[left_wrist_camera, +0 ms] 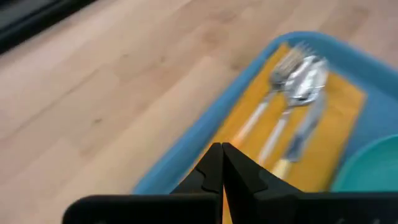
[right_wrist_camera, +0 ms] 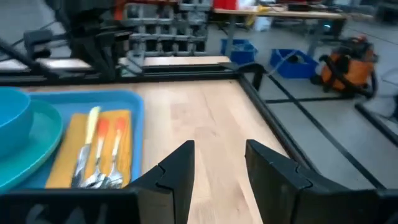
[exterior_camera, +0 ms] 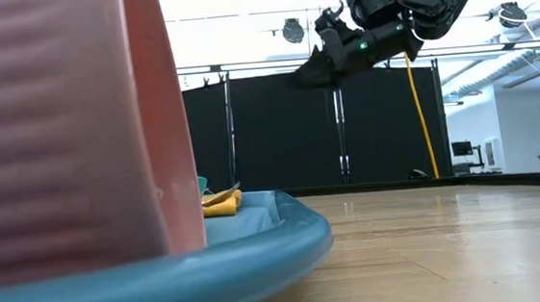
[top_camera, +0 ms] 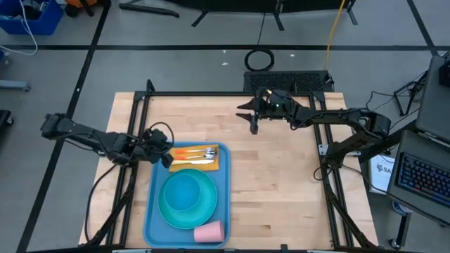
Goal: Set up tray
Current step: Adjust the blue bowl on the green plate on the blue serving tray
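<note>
Jaws of left gripper [left_wrist_camera: 222,163] pressed together w/ nothing between them, sitting right over the near-left rim of the tray [top_camera: 151,218], at its top-left corner by the bench [top_camera: 274,183] edge. Just ahead of those jaws: yellow napkin [top_camera: 219,163] w/ cutlery [top_camera: 200,154] lying on it, orange-handled pieces side by side, metal ends pointing away from the jaws. Beyond the napkin, further from the jaws, a turquoise plate [top_camera: 204,211] w/ a blue bowl [top_camera: 184,191] on it, then a pink cup [top_camera: 209,231] on its side at the tray's far end, all inside the tray.

Right gripper [right_wrist_camera: 216,158] jaws apart, holding nothing, raised above the bench near its back edge, well apart from the tray; wrist view looks across bare wood w/ tray off to one side of the jaws.

Tray itself lies flat on the bench's left half, long side running front to back
</note>
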Robot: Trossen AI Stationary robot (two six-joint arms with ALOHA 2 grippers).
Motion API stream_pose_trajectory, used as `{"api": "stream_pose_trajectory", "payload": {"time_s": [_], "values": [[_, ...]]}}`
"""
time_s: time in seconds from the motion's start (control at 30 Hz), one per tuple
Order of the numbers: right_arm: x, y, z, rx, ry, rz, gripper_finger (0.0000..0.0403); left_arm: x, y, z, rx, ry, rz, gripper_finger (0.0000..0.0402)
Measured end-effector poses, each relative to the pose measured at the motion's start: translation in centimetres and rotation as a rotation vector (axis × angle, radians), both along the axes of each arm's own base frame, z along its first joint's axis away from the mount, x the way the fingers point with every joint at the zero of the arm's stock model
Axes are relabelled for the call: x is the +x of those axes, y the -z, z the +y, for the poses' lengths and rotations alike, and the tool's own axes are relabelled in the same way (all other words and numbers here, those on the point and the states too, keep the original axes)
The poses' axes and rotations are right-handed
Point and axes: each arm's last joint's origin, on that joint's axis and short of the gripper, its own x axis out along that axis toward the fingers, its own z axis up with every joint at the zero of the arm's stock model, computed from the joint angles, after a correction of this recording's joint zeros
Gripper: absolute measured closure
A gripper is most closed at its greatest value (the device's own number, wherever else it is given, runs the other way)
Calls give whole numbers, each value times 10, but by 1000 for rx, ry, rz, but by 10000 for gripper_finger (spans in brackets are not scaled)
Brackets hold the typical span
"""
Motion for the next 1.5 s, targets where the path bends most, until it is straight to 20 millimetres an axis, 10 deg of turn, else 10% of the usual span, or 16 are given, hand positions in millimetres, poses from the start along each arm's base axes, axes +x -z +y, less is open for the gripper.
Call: {"api": "stream_pose_trajectory", "payload": {"time_s": [0.23, 0.6, 1.5], "values": [[-6, 4, -7, 112, 298, -89, 271, -6, 2, 12, 150, -80, 90, 393], [4, 4, 18, 214, 19, -90, 271, -5, 6, 9, -109, 15, 116, 392], [8, 7, 30, 215, -19, -56, 271, 10, 12, -30, -592, 327, 158, 397]]}}
